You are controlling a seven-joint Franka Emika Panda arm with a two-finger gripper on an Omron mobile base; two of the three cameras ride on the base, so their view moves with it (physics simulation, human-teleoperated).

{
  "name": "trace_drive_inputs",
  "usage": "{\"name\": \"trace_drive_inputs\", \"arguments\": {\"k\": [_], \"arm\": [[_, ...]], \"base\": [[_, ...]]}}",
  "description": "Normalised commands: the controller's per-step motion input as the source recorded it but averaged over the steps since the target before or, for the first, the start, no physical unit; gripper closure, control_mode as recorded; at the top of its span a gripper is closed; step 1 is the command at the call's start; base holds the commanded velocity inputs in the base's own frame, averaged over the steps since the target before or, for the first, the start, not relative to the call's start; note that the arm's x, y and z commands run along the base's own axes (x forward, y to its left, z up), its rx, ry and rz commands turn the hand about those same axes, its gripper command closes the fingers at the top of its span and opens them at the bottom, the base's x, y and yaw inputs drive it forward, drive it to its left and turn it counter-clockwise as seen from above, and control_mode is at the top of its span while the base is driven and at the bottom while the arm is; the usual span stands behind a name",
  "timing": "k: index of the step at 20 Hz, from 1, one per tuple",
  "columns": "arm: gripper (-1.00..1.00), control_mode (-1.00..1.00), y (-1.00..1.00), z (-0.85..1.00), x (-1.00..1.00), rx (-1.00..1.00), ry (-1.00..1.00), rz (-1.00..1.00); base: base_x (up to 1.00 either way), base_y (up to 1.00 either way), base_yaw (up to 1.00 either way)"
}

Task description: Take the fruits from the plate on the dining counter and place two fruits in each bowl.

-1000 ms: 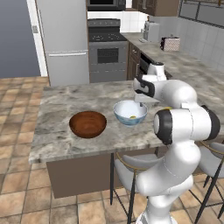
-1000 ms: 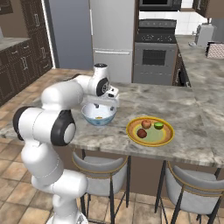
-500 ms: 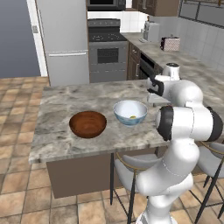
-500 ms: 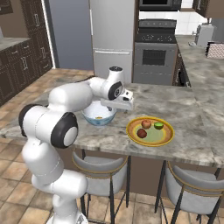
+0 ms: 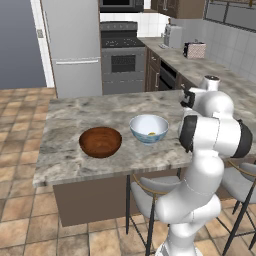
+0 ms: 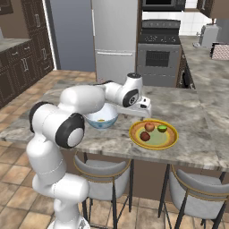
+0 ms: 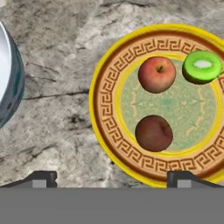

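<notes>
I am holding the two-finger gripper (image 7: 111, 177) above the grey-beige marbled dining counter (image 7: 57, 127), between the glossy white bowl with pale blue sides (image 6: 101, 117) and the flat round yellow plate (image 7: 105, 144). The fingers are standing wide apart and gripping nothing.

On the plate I am seeing 3 fruits: the reddish-peach fruit (image 7: 156, 74), the dark red fruit (image 7: 153, 133) and the bright green fruit (image 7: 201, 67). The small yellow fruit (image 5: 151, 133) is lying inside the white bowl. The dark brown wooden bowl (image 5: 100, 141) is standing just beside the white bowl, with no fruit that I can see in it.

Risks I am judging from here:
- The reddish-peach and green fruits are lying close together, so a finger descending between them may push 1 away
- Round fruit may roll off the flat plate if nudged
- A 3rd fruit dropped in the white bowl would break the 2-per-bowl count
</notes>
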Motion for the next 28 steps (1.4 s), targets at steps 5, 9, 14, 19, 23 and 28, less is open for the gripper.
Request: {"name": "trace_drive_inputs", "arguments": {"k": [5, 9, 14, 19, 23, 28], "arm": [[-1.00, -1.00, 0.00, -0.26, -0.06, 0.00, 0.00, -0.01], [-1.00, -1.00, -0.20, -0.29, -0.02, 0.00, 0.00, 0.00], [-1.00, -1.00, -0.33, -0.20, 0.00, 0.00, 0.00, 0.00], [-1.00, -1.00, -0.27, -0.16, 0.02, 0.00, 0.00, 0.00], [-1.00, -1.00, -0.13, -0.11, 0.09, 0.00, 0.00, 0.00], [-1.00, -1.00, -0.02, -0.14, 0.07, 0.00, 0.00, 0.00]], "base": [[0.00, 0.00, 0.00], [0.00, 0.00, 0.00], [0.00, 0.00, 0.00], [0.00, 0.00, 0.00], [0.00, 0.00, 0.00], [0.00, 0.00, 0.00]]}}
